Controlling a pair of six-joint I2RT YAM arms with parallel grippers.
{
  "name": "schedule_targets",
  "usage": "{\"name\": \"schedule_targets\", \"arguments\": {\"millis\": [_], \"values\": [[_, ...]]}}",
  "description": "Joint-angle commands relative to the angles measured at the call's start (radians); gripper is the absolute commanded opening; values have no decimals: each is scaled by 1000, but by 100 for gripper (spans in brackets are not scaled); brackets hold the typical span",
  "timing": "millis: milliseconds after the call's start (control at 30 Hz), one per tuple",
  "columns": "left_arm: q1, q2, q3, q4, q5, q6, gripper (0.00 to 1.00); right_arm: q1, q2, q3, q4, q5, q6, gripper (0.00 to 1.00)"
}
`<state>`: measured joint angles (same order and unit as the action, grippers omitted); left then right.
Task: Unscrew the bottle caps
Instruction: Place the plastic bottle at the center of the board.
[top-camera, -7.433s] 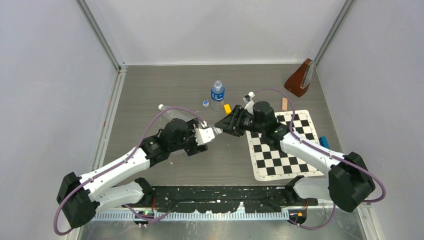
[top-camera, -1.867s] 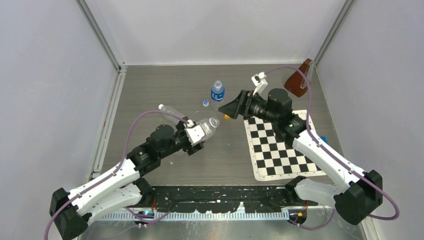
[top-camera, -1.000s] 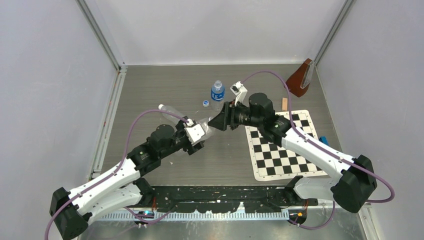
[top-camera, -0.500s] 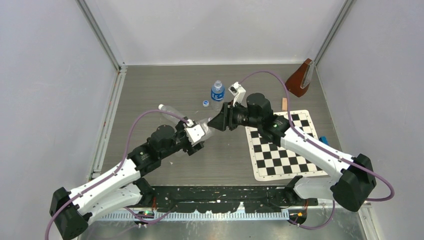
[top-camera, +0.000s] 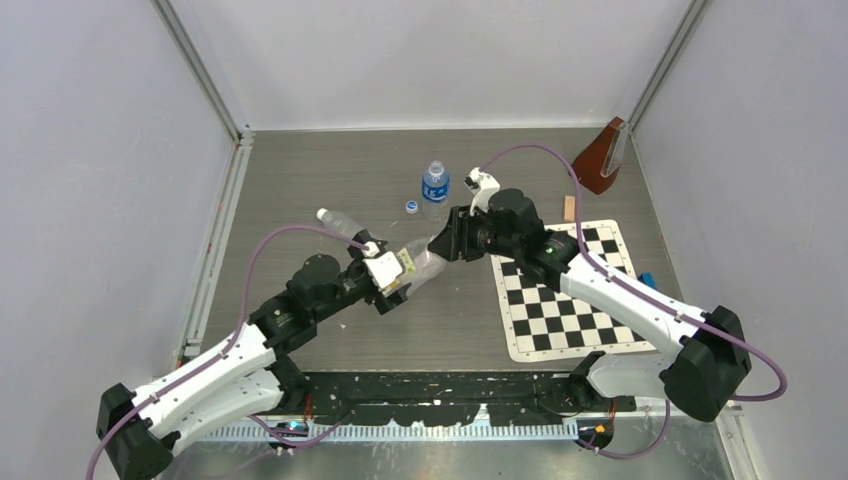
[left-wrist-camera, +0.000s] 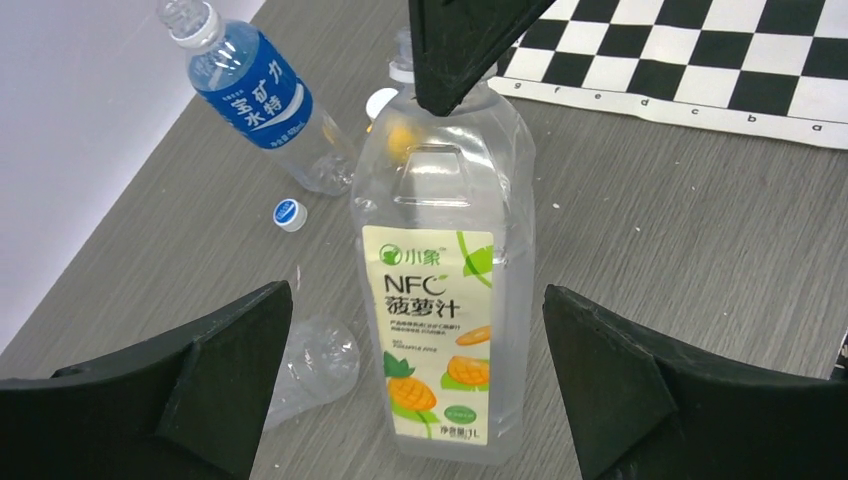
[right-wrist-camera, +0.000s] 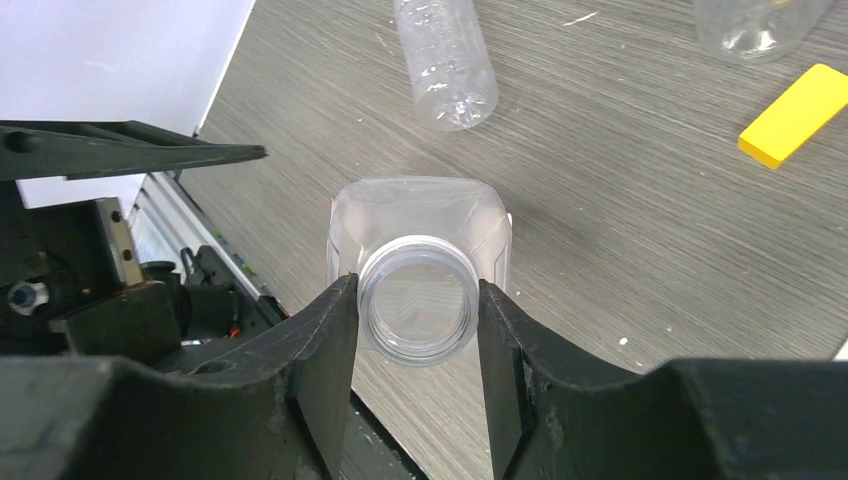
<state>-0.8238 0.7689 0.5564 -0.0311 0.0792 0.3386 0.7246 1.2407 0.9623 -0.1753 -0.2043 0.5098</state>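
Lead: status on the caps?

Op: Juice bottle (left-wrist-camera: 440, 300) is open, mouth bare. My right tool (right-wrist-camera: 417, 300) is clamped on its neck. Left tool (left-wrist-camera: 416, 293) is spread wide either side of the body, touching nothing. It's mid-bench (top-camera: 330, 170). The base is clear of the surface. White disc (left-wrist-camera: 381, 101) just beyond it is probably its cap.

Lead: others?

Op: Blue-labelled bottle (top-camera: 434, 185) stands far of centre and looks open, with a loose cap (top-camera: 411, 207) just left of it. Slim bottle (top-camera: 345, 226) lies further left, white cap (top-camera: 322, 213) still on. I judge two of three done; I'm at the set-down.

Lead: next?

Op: Stand the juice bottle and free the right tool. Then left takes the slim bottle's body and right grips that small cap squarely.
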Motion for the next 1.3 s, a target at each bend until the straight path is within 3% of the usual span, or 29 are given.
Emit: {"name": "schedule_targets", "arguments": {"millis": [0,267,500,667,833,1033,1267], "values": [[-3,-59,-16,94,-39,-10,100,-1,-60,46,-9,62,-44,4],[-3,-153,-79,177,-243,-36,100,-1,-160,149,-278,260,-208,1],[-3,-134,-66,166,-256,-77,100,-2,-168,270,-480,515,-273,0],[-3,-99,-36,129,-252,-90,100,-12,-106,348,-531,675,-294,0],[-3,-88,-27,116,-207,-84,100,-69,4,445,-523,701,-311,0],[-3,-91,-27,103,-206,-89,100,-241,155,555,-464,588,-288,0],[-3,-100,-31,91,-193,-99,100,-306,311,658,-414,519,-279,0]]}}
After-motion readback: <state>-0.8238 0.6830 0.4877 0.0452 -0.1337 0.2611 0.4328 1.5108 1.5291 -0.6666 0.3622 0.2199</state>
